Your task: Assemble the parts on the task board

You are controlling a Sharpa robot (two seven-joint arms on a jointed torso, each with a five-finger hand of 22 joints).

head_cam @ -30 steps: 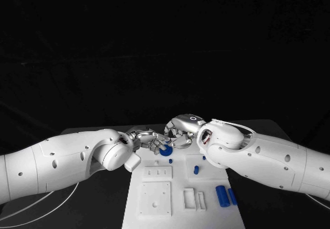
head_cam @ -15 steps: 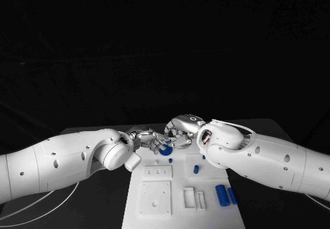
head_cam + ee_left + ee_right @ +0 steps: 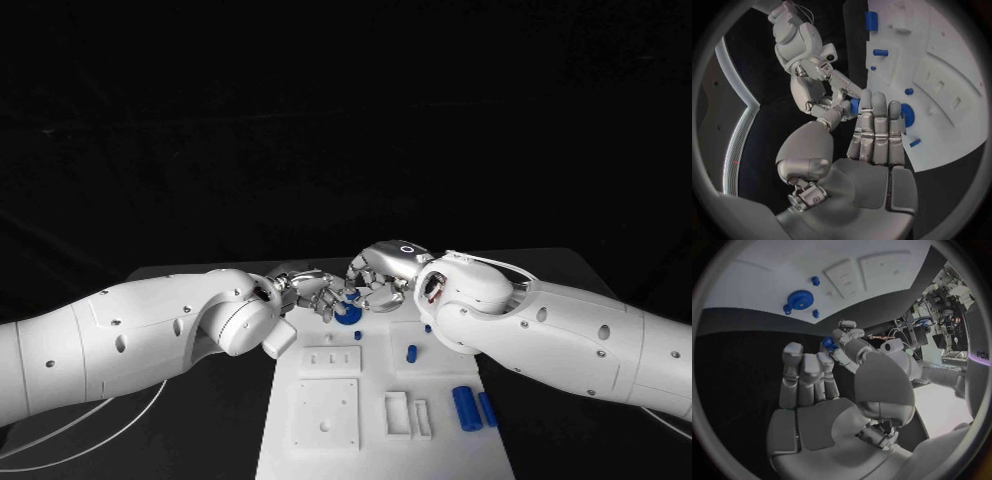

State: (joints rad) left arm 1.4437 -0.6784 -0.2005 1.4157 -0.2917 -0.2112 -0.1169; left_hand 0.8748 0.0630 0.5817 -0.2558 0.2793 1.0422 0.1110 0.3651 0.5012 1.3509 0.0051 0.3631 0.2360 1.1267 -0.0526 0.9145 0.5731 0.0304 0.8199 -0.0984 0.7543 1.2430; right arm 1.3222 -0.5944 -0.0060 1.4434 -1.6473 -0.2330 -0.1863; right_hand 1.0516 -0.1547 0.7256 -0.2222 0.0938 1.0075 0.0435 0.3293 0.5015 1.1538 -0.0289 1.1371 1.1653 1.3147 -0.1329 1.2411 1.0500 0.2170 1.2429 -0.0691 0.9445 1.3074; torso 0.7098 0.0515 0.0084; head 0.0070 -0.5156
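Both my hands meet over the far end of the task board (image 3: 378, 430), just above its far edge. My left hand (image 3: 307, 287) comes in from the left, my right hand (image 3: 379, 272) from the right, fingertips nearly touching each other.

Left hand in the left wrist view (image 3: 874, 132): fingers straight and pressed side by side, thumb apart to one side. Its own view puts nothing in the palm. In the right wrist view a small blue part (image 3: 827, 343) sits at the tips of the left hand (image 3: 844, 336); it looks pinched there, but I can't tell for sure which fingers bear on it.

Right hand in its own view (image 3: 811, 377): fingers upright and close together, thumb folded across the palm side. In the left wrist view the same right hand (image 3: 826, 95) has its fingertips right at a blue piece (image 3: 854, 105); I can't tell whether they touch it.

Blue gear (image 3: 348, 314) lies flat on the board just near of the two hands, also visible from the right wrist (image 3: 799, 299) with small blue pegs beside it. A short blue peg (image 3: 411, 354) stands in the right far block. Two blue cylinders (image 3: 464, 408) lie side by side at the board's right edge, nearer to me. White recessed plates (image 3: 326, 412) sit on the left half of the board.
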